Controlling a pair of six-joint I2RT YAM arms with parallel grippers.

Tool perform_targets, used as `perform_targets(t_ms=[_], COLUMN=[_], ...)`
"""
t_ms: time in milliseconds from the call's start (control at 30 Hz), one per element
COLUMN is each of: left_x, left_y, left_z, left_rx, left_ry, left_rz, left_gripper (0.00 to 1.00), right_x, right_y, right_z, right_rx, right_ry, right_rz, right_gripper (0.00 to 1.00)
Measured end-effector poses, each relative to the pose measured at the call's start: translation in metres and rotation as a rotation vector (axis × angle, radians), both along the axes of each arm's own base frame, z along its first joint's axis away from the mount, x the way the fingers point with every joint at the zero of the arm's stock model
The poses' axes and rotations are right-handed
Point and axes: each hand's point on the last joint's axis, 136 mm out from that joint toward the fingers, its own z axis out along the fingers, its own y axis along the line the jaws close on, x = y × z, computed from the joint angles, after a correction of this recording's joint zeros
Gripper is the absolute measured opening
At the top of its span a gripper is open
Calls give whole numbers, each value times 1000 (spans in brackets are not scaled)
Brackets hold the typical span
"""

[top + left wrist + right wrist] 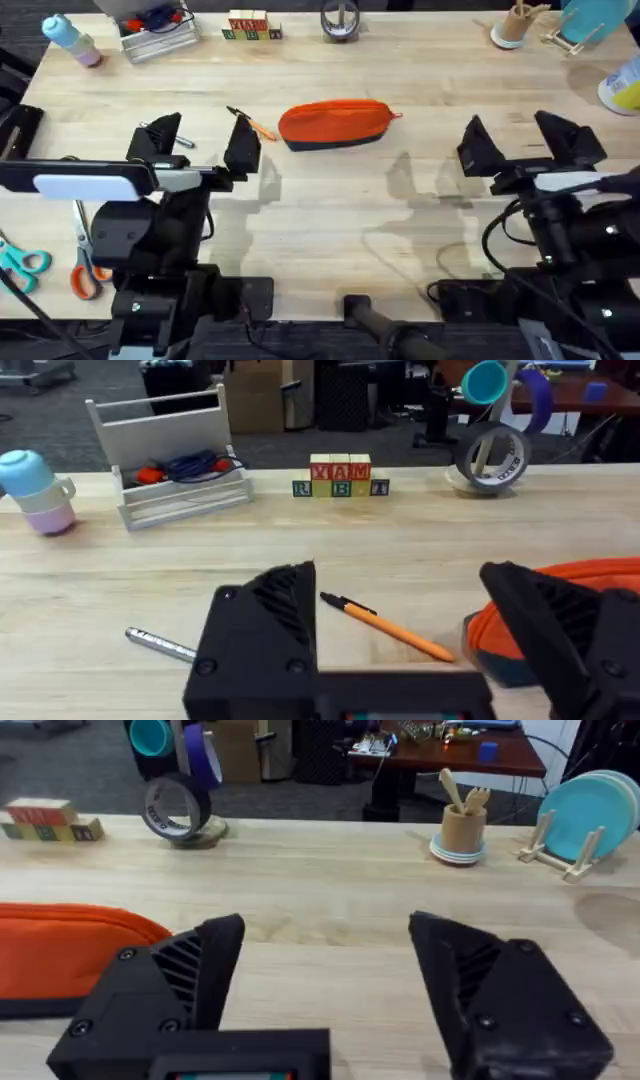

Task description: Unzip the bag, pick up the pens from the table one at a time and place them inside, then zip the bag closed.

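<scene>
The orange bag (335,123) with its dark base lies across the middle of the table (330,215), its small pull (397,117) at the right end, apparently zipped. An orange pen (258,126) with a black end lies just left of it, also seen as the orange pen (390,628) between my left fingers' view. A silver-grey pen (172,139) lies farther left, visible as the silver pen (160,644). My left gripper (200,143) hangs open above both pens, holding nothing. My right gripper (520,140) is open, right of the bag (70,955), empty.
Scissors (85,265) with orange handles and teal ones (25,262) lie at the near left. Along the far edge stand a bottle (70,40), a white caddy (158,35), letter blocks (250,27), a tape roll (340,20), a cup (515,25) and a plate rack (590,25).
</scene>
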Motion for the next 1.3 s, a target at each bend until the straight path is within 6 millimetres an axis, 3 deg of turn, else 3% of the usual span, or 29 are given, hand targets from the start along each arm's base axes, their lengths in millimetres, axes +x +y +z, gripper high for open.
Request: perform_targets(t_ms=[100, 300, 467, 833, 1000, 1300], left_x=[-2, -11, -9, 17, 32, 51], left_y=[0, 0, 0, -6, -9, -11], left_z=[9, 51, 72, 92, 93, 84], left_rx=[0, -5, -9, -18, -25, -35], left_ry=[-3, -30, 28, 322, 463, 661], left_rz=[0, 0, 0, -31, -46, -57], left_gripper=[993, 991, 991, 992, 992, 992], right_x=[-1, -8, -7, 15, 33, 58], right_y=[0, 0, 0, 6, 18, 35], right_z=[9, 54, 81, 105, 101, 65], right_rx=[0, 24, 39, 49, 66, 113], right_ry=[-15, -76, -46, 255, 391, 644], right_rz=[0, 0, 0, 26, 94, 181], right_gripper=[998, 996, 997, 998, 998, 997])
